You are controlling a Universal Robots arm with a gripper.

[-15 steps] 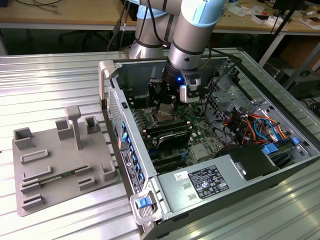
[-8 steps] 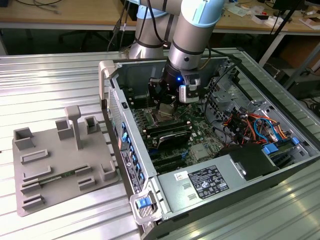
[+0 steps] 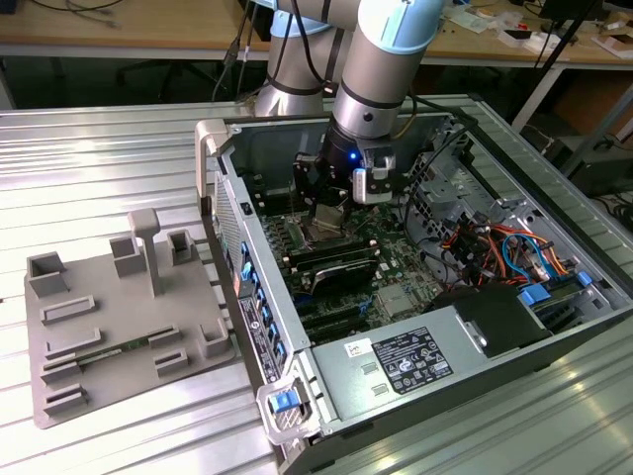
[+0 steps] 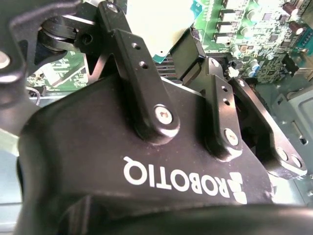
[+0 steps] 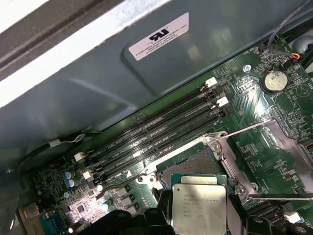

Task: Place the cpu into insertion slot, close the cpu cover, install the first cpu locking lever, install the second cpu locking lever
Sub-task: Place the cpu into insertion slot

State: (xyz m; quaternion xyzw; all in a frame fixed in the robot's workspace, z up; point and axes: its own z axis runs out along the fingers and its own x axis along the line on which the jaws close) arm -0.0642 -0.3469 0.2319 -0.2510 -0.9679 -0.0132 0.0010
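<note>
The flat silver square cpu [image 5: 198,203] is pinched by the gripper [image 5: 194,223] over the dark square insertion slot [image 5: 190,164] — placement is in hand, careful alignment needed.

The cpu [image 5: 198,205], silver top up, is clamped between the end effector's [image 5: 195,226] dark fingers [image 5: 142,220], overlapping one edge of the insertion slot [image 5: 190,164]. Long black memory slots [image 5: 156,127] run just beside the slot. The cpu cover [image 5: 292,139] is swung open off it.

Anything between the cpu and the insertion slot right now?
Nothing visible. In the first wrist view the cpu hangs partly over the insertion slot, whose exposed pinned centre is bare.
</note>
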